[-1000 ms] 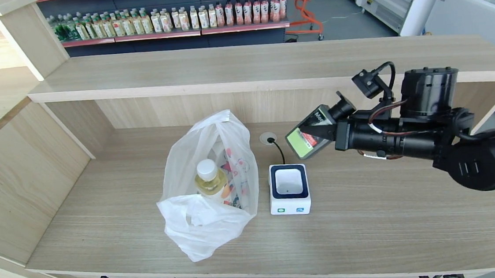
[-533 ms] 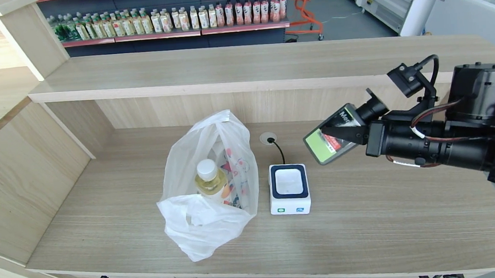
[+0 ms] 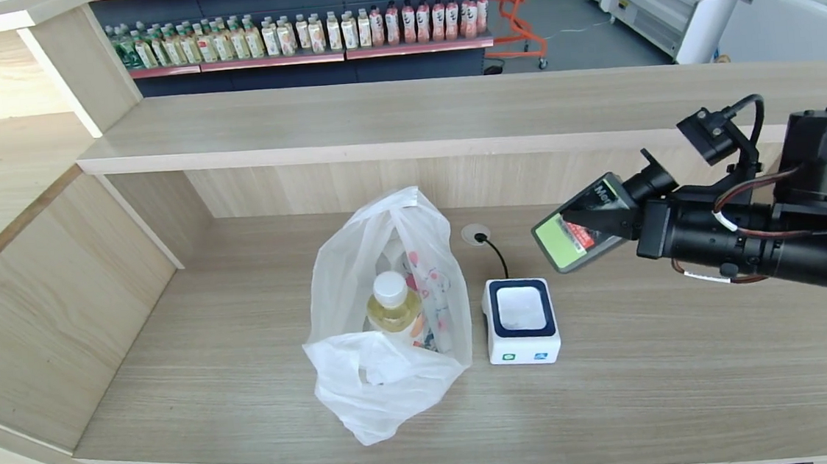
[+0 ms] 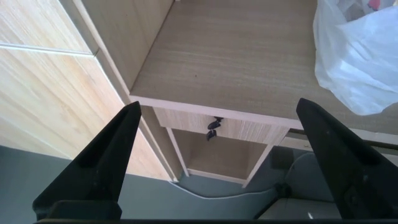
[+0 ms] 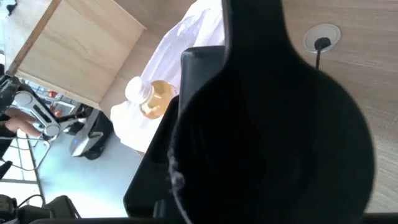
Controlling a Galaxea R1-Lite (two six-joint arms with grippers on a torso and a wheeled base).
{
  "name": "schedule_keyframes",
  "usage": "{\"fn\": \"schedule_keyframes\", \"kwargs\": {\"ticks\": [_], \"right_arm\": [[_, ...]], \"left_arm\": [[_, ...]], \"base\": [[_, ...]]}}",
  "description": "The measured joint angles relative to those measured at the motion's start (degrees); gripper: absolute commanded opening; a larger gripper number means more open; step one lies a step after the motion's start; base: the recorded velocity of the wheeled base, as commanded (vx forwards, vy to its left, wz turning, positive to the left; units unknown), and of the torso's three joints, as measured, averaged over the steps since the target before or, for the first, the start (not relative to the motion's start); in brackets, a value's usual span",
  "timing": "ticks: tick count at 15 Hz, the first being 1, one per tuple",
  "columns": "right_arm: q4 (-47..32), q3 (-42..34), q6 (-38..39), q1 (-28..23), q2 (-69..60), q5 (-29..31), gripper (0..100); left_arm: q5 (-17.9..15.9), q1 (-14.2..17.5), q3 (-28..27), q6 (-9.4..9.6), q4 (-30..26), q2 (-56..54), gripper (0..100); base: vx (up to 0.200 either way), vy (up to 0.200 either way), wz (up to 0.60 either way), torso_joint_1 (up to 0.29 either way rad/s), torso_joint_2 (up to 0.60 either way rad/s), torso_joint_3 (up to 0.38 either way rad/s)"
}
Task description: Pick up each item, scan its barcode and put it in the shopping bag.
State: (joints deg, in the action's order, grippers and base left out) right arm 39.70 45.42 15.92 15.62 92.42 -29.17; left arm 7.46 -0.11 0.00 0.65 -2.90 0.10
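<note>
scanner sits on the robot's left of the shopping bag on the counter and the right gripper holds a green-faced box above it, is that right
No. The head view shows the scanner on the robot's right of the shopping bag, not its left. Both stand on the counter, and the right gripper does hold the green-faced box above it.

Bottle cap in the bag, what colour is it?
The bottle cap is white; head view shows it best.
</note>
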Motion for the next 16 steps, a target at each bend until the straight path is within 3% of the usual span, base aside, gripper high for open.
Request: {"fn": "schedule_keyframes", "kwargs": {"ticks": [6,16], "right_arm": [[0.3,5.9,-9.8,-1.9,9.9,3.6,0],[3.6,12.8,-16.3,4.4,20.8,4.6,0]], "left_arm": [[0.0,0.0,0.0,0.06,0.0,0.0,100],[0.0,0.0,0.0,0.04,0.0,0.0,100]], "base": [[0.000,0.000,0.00,0.000,0.00,0.000],[0.000,0.000,0.00,0.000,0.00,0.000]]}}
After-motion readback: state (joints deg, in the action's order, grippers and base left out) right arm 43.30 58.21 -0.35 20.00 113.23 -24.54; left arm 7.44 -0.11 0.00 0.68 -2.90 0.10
